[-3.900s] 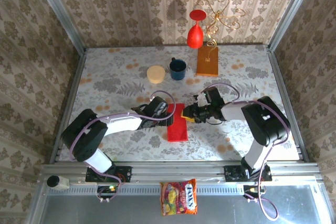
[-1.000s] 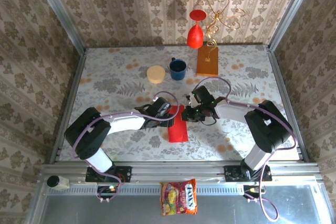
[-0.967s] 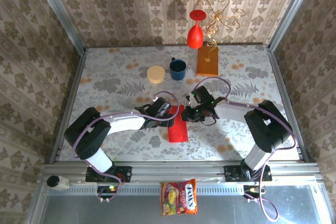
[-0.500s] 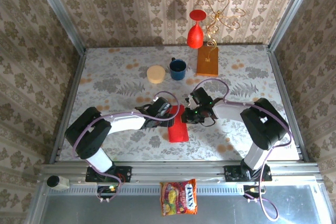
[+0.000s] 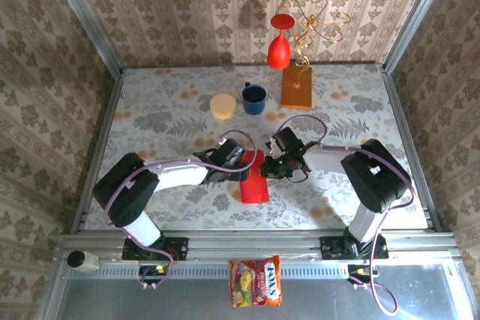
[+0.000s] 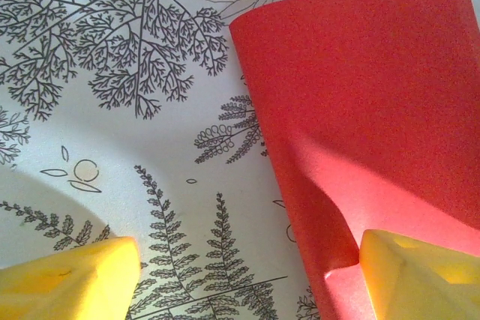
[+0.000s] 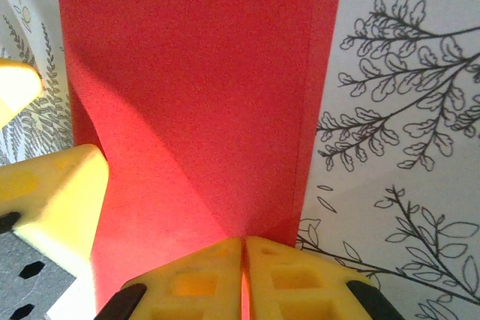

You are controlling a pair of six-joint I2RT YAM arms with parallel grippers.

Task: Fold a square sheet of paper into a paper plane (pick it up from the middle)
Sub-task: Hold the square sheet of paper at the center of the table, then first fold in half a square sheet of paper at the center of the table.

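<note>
**Floral tabletop, mid-fold: right gripper pinching the red sheet, left standing wide**

Patterned wallpaper is closing in the cell on three sides, and a fern-print table [image 5: 150,121] is carrying the work. The square sheet of paper [image 5: 255,183] is lying doubled over near the table's middle, between the two arms and well apart from the blue mug [image 5: 253,98] and the orange-brown block [image 5: 296,87] at the back.

The right gripper [image 7: 243,258] is sitting with its jaws pressed together on the paper's [image 7: 195,88] near edge, a thin red line showing between them. Both layers are probably caught there. The left gripper [image 6: 247,284] is standing wide. One finger [image 6: 420,275] is resting on the paper [image 6: 360,110] and the other [image 6: 71,281] is on bare cloth.

The step looks like setting the first fold. The folded side is looking rounded rather than sharply creased, and the two layers are running slightly offset along one long edge. Doing it well likely means:
- keeping the right pinch firm so the layers are not sliding;
- squaring the edges before pressing;
- lowering the left finger flat and sweeping along the fold, without dragging the sheet.

Thin paper could be buckling under a sideways push.
</note>
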